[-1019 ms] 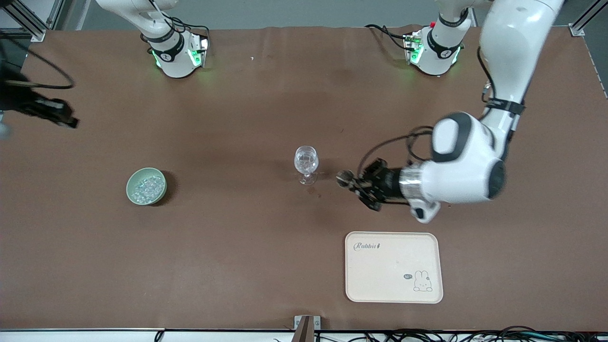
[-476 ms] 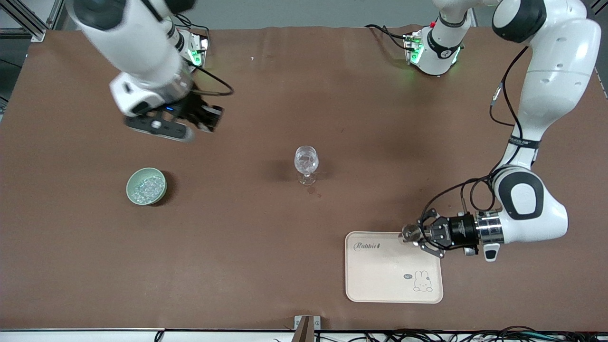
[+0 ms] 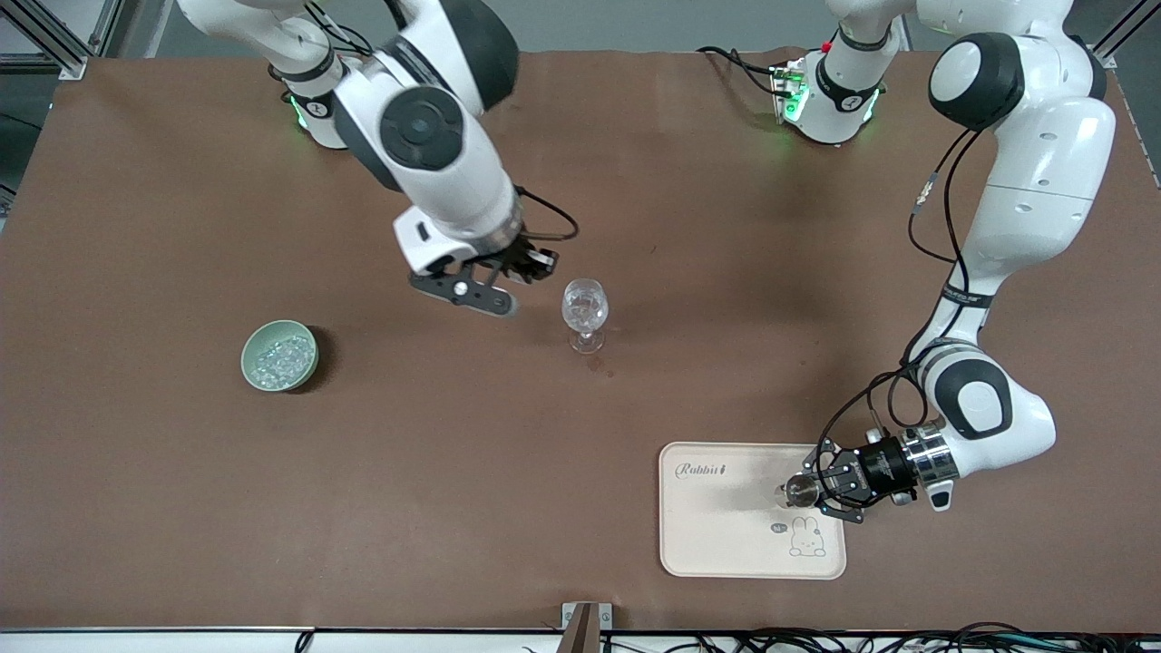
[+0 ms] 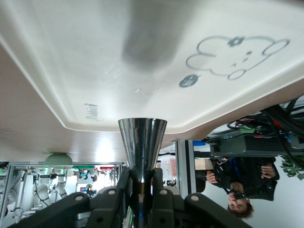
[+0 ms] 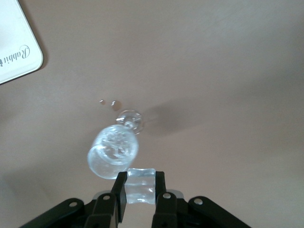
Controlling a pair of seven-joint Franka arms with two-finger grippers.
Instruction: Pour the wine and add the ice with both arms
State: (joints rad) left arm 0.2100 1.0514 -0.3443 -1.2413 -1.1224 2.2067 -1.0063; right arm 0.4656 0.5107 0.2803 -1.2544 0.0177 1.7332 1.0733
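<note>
Just beside the clear stemmed wine glass, my right gripper clamps a clear ice cube near its rim, while my left gripper holds the silvery metal jigger over the cream tray.

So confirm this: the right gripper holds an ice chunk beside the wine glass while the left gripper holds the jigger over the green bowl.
Not quite. The left gripper holds the jigger over the cream tray, not the bowl; the front view shows it. The rest stands.

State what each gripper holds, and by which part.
Left gripper: the jigger, clamped at its narrow waist, over the tray. Right gripper: an ice cube, by its sides.
</note>
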